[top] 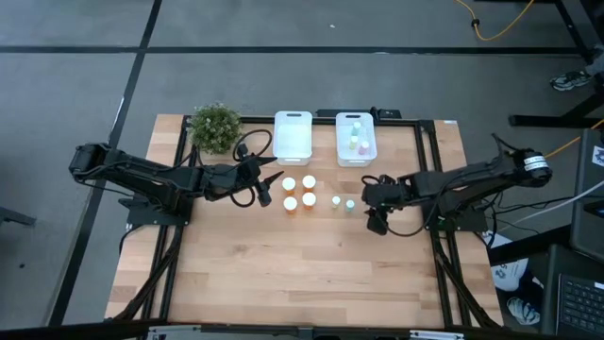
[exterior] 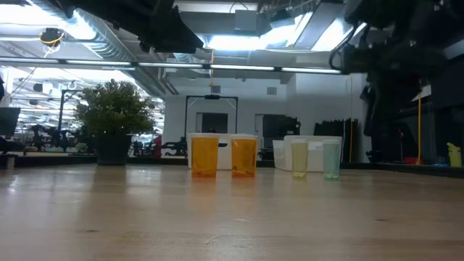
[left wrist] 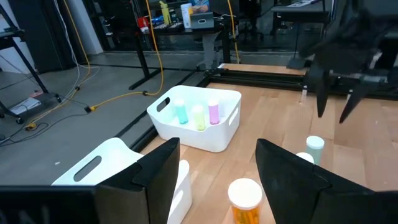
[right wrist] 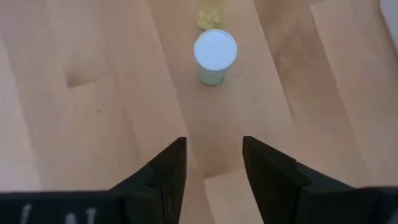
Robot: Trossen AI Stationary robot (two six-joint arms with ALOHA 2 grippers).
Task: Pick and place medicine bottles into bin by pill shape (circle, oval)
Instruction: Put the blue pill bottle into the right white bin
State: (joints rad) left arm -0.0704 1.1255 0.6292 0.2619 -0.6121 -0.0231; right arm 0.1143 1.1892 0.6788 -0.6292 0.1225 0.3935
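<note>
Four orange bottles with white caps [top: 299,192] stand upright in a square cluster at the table's middle. Two small pale bottles [top: 343,203] stand just right of them. In the low view the orange bottles [exterior: 223,156] and pale ones [exterior: 315,158] stand in a row. My left gripper [top: 264,189] hangs open just left of the orange cluster; its wrist view shows one orange bottle's cap [left wrist: 244,193] between its open fingers [left wrist: 217,155]. My right gripper [top: 376,212] is open, pointing down right of the pale bottles; one white-capped pale bottle [right wrist: 214,53] lies ahead of its fingers [right wrist: 214,152].
Two white bins stand at the far edge: the left one [top: 293,137] shows nothing inside, and the right one [top: 356,149] holds three small bottles with coloured caps [left wrist: 198,115]. A potted plant [top: 216,127] stands at the far left. Bare wood lies toward the near edge.
</note>
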